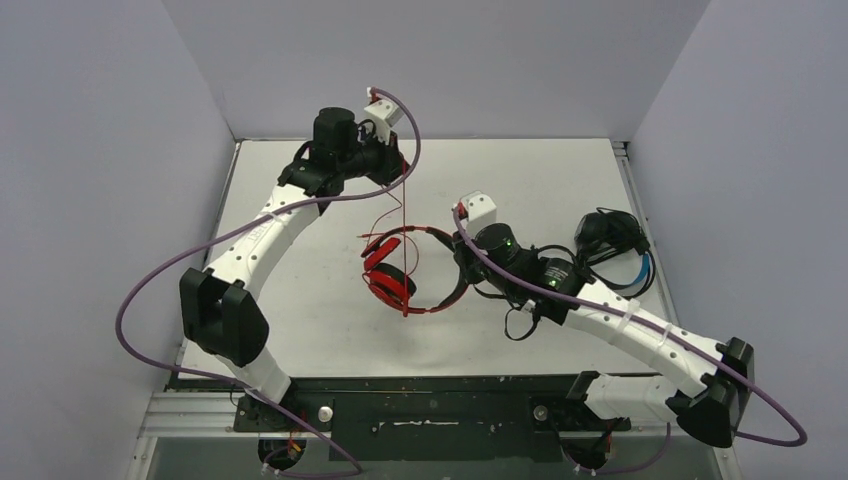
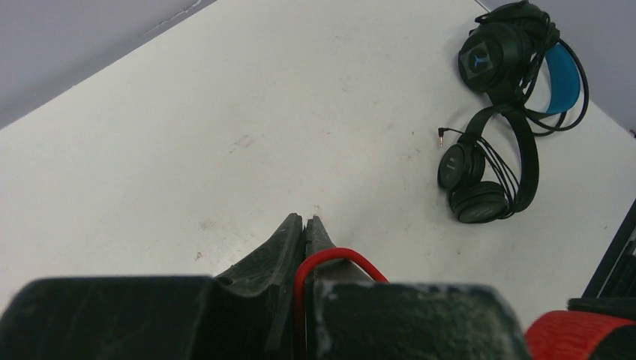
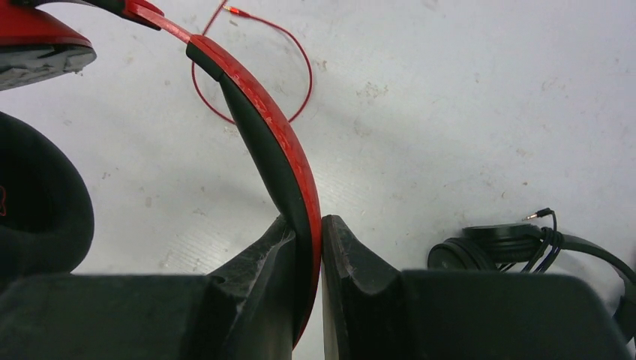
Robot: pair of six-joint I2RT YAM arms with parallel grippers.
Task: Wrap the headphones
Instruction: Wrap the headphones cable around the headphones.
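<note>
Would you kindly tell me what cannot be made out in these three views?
Right wrist view: the right gripper hides the lower half of the all-black over-ear headphones.
Top view: the right arm blocks the view of those.
Left wrist view: the red over-ear headphones are cut off by the bottom edge; the left gripper hides where the thin red cord leads.

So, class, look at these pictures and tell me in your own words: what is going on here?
Both grippers are busy with the red headphones. The right gripper is shut on their headband. The left gripper pinches the red cord and holds it up, so it hangs down toward the ear cups. The cord's plug end lies in a loose loop on the table. The black headphones and the blue-banded headphones lie at the table's right side, and neither gripper touches them.
</note>
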